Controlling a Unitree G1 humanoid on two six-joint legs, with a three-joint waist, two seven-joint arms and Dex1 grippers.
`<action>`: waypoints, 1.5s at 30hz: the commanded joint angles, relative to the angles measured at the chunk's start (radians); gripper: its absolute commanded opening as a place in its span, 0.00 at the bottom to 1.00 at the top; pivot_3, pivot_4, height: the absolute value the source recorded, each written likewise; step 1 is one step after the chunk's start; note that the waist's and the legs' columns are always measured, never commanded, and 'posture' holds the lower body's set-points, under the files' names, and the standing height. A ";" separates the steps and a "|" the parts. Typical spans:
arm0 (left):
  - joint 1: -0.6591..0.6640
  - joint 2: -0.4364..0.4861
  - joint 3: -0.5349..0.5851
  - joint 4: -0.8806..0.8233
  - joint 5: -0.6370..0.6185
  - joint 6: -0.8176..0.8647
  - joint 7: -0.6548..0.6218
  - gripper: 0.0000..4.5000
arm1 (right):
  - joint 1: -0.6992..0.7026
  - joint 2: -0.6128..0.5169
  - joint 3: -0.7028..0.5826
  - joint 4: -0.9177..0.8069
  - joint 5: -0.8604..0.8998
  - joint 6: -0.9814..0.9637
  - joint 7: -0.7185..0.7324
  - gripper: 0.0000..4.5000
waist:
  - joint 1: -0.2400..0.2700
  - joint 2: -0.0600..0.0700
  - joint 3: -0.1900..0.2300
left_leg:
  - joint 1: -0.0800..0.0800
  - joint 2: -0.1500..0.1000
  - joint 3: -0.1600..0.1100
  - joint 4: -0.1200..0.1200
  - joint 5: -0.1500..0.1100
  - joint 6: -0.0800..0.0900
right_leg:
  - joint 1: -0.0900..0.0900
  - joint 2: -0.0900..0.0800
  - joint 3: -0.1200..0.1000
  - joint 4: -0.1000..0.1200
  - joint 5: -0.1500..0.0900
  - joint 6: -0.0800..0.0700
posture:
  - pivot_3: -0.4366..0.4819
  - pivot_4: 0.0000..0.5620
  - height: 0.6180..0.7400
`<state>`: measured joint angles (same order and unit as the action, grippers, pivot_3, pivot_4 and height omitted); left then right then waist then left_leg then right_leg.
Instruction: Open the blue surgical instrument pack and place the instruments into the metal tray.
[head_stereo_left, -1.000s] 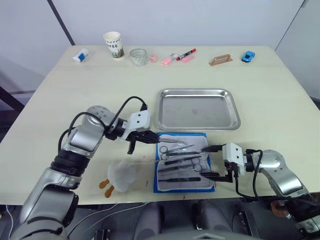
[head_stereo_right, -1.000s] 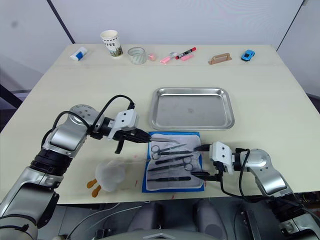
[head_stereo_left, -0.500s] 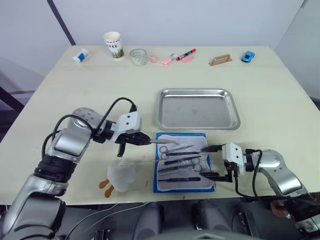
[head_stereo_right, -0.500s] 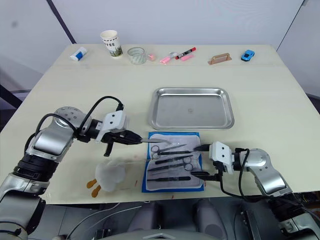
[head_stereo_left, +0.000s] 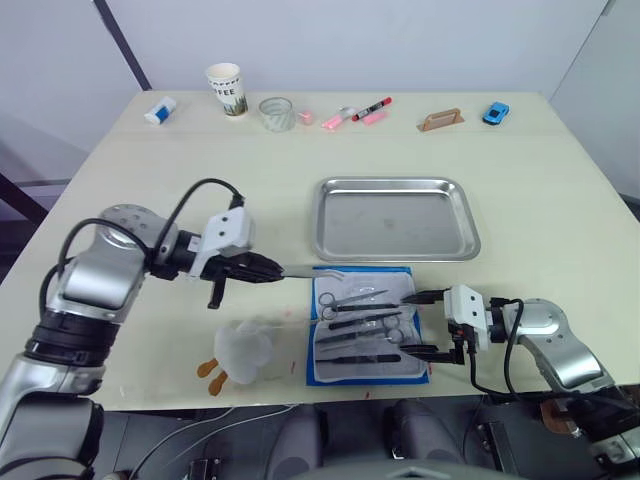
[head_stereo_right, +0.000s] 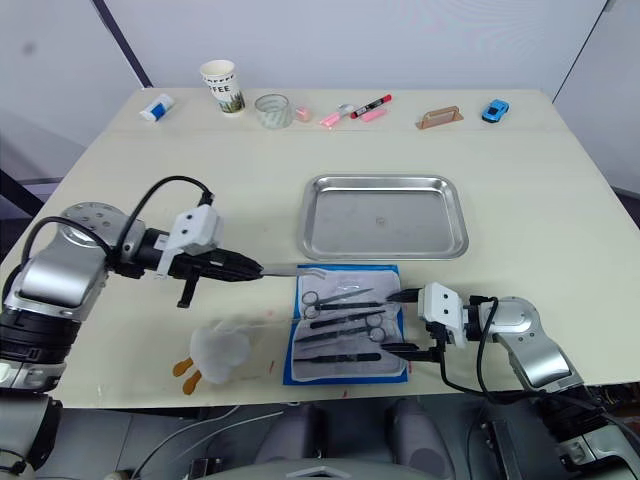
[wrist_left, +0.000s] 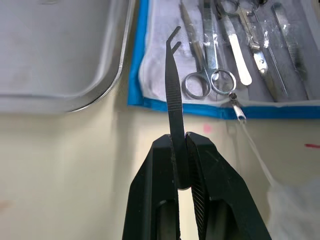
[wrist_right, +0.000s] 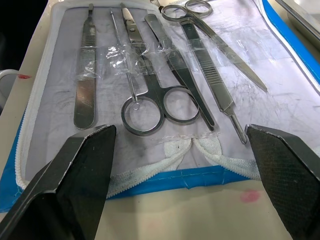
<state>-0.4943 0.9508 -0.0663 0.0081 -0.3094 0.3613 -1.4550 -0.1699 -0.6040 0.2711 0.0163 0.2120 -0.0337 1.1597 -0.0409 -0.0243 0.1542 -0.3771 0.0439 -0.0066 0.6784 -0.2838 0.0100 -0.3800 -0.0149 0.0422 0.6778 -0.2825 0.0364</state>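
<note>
The blue surgical instrument pack (wrist_right: 165, 107) is seen lying open on the table (wrist_right: 200, 210), its whitish clear lining exposed and edged in blue. The instruments (wrist_right: 155, 70) are laid side by side on the lining: a flat-handled instrument (wrist_right: 85, 75) at one side, a thin probe-like piece, ring-handled scissors (wrist_right: 150, 95) near the middle, tweezers (wrist_right: 212, 80), and a second pair of scissors (wrist_right: 215, 42) lying at an angle. Creased clear film is noted across several of them. The right gripper (wrist_right: 182, 165) is positioned at the pack's right edge, its jaws spread wide to either side, holding nothing. A red mark (wrist_right: 250, 196) is noted on the table.
</note>
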 joint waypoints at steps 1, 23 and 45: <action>-0.006 -0.077 0.090 -0.085 -0.076 0.064 0.140 0.00 | 0.027 0.000 0.043 0.079 -0.080 0.023 -0.029 1.00 | 0.001 -0.001 0.000 | 0.000 0.000 0.000 0.000 0.000 0.000 | 0.000 0.000 0.000 0.000 0.000 0.000 | 0.48 0.27 1.00; -0.017 -0.777 0.026 -0.316 0.159 0.497 1.285 0.00 | 0.033 0.017 0.056 0.096 -0.095 0.000 -0.037 1.00 | -0.001 -0.004 -0.001 | 0.003 -0.001 -0.002 -0.004 0.000 -0.001 | 0.002 -0.001 0.001 0.000 0.001 0.000 | 0.48 0.27 1.00; 0.028 -0.976 0.022 -0.192 0.237 0.530 1.506 0.00 | 0.041 0.020 0.060 0.088 -0.097 0.004 -0.039 1.00 | 0.000 -0.005 -0.001 | 0.009 -0.003 0.001 -0.009 0.001 -0.001 | 0.004 -0.002 0.004 0.000 0.001 0.000 | 0.48 0.27 1.00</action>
<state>-0.4619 -0.0220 -0.0401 -0.1674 -0.0780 0.8993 0.0511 -0.1610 -0.5810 0.2747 0.0377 0.2099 -0.0557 1.1530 -0.0410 -0.0291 0.1533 -0.3685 0.0409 -0.0059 0.6694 -0.2833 0.0085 -0.3762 -0.0167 0.0460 0.6775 -0.2819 0.0362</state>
